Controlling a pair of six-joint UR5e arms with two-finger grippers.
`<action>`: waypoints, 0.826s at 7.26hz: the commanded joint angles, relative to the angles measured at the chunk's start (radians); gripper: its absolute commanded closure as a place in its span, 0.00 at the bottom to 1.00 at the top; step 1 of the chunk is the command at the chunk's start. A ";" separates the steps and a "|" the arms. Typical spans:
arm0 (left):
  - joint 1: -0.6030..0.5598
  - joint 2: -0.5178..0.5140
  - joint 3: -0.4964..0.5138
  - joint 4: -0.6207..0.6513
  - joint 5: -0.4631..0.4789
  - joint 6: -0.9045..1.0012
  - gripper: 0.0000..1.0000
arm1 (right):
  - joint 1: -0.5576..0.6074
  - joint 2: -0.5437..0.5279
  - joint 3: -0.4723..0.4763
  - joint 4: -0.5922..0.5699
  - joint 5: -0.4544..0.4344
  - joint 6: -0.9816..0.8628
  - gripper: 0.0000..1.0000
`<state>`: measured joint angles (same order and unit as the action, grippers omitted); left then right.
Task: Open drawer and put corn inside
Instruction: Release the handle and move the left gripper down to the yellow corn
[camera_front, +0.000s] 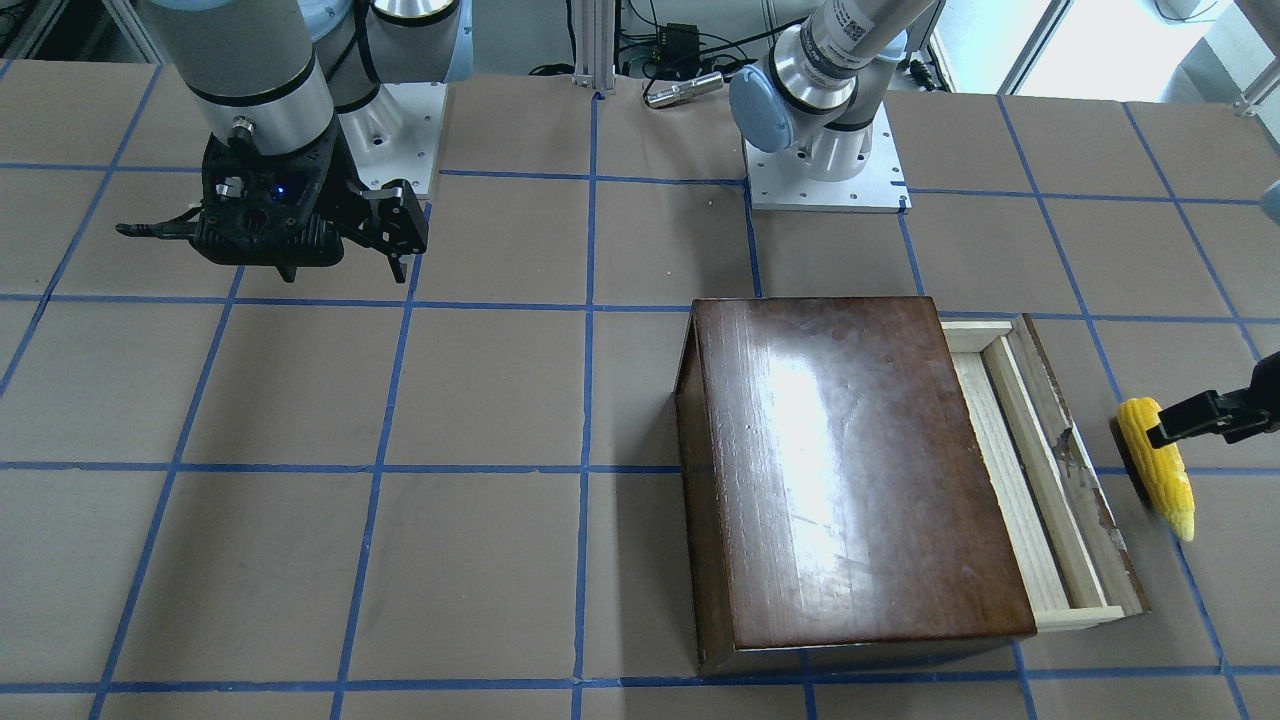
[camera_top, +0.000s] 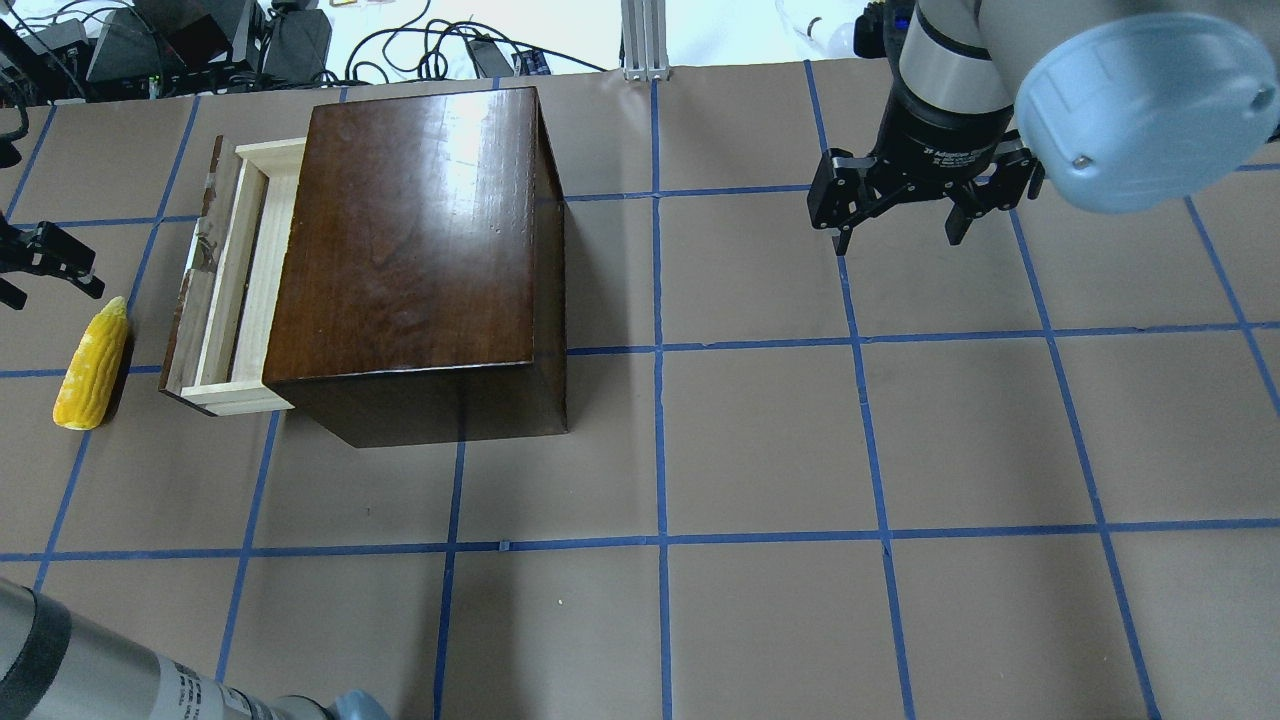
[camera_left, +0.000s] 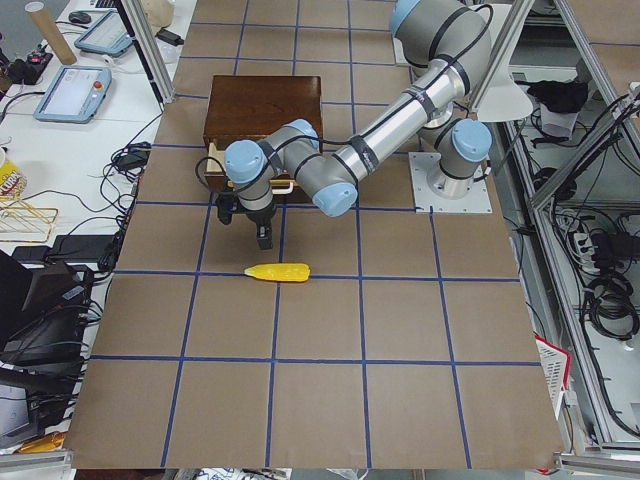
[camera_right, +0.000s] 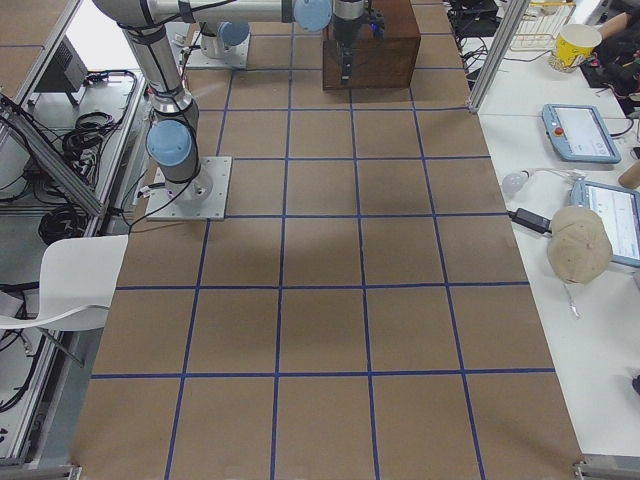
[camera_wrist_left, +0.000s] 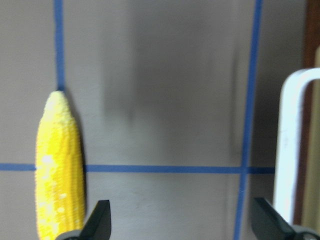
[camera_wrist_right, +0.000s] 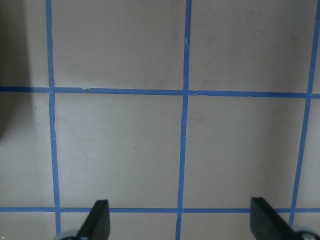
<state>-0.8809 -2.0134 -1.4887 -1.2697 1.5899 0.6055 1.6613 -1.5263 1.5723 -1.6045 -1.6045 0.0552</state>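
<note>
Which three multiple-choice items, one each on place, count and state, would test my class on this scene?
1. Where is the corn? A) on the table beside the drawer front B) inside the drawer C) held in the air
2. How many cobs show? A) two B) one C) three
3. The drawer is: A) shut B) partly pulled out C) fully removed
Answers: 1 A, it lies outside the front panel; 2 B, only one yellow cob shows; 3 B, its pale tray juts from the box.
</note>
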 joint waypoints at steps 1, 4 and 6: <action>0.029 -0.063 -0.010 0.027 0.007 0.054 0.00 | 0.000 0.000 0.000 0.000 0.000 0.000 0.00; 0.075 -0.139 -0.018 0.081 0.007 0.135 0.00 | 0.000 0.000 0.000 0.000 0.000 0.000 0.00; 0.077 -0.153 -0.057 0.084 0.005 0.210 0.00 | 0.000 0.000 0.000 0.000 0.000 0.000 0.00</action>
<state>-0.8071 -2.1568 -1.5183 -1.1912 1.5960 0.7671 1.6613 -1.5263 1.5723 -1.6046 -1.6045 0.0552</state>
